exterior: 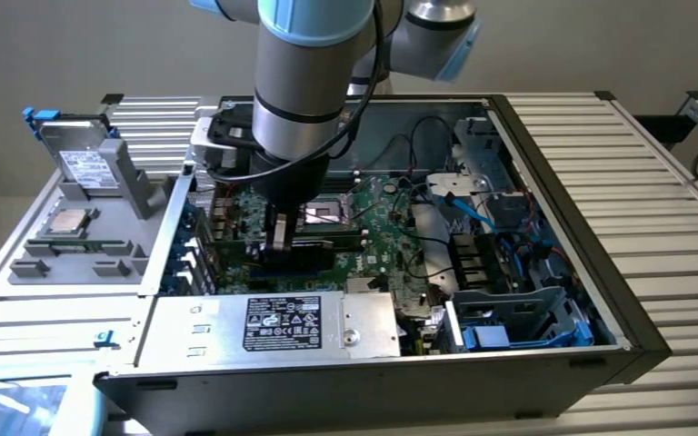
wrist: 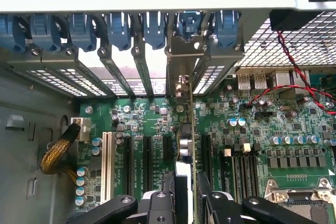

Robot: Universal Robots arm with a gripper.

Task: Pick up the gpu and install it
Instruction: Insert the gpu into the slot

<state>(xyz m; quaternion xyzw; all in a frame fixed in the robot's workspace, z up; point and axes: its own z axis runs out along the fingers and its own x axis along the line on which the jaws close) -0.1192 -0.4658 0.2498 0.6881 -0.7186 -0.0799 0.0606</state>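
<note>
Here, much is hidden by the arm [exterior: 306,91], which comes down from the top of the exterior view into the open computer case [exterior: 567,363] and covers the middle of the motherboard [exterior: 373,227]. The gripper [exterior: 279,238] is seen low inside the case, just left of centre in the frame, and the gpu [wrist: 185,145] is clamped edge-on between its fingers [wrist: 157,205]. In the wrist view the card is seen as a thin upright strip, its fan shroud not made out, with the metal end bracket [wrist: 181,72] lined up against the row of blue slot latches [wrist: 121,30] at the rear wall. Whether the card edge is seated in the slot cannot be told; that contact is covered by the gripper body.

Room is tight: black expansion slots [wrist: 147,158] run just beside the card on both sides, and a yellow cable bundle [wrist: 55,150] lies well apart from it. In the exterior view, the power supply [exterior: 283,327] borders the lower edge, and a grey parts tray [exterior: 70,227] stands outside the case at the frame's left.
</note>
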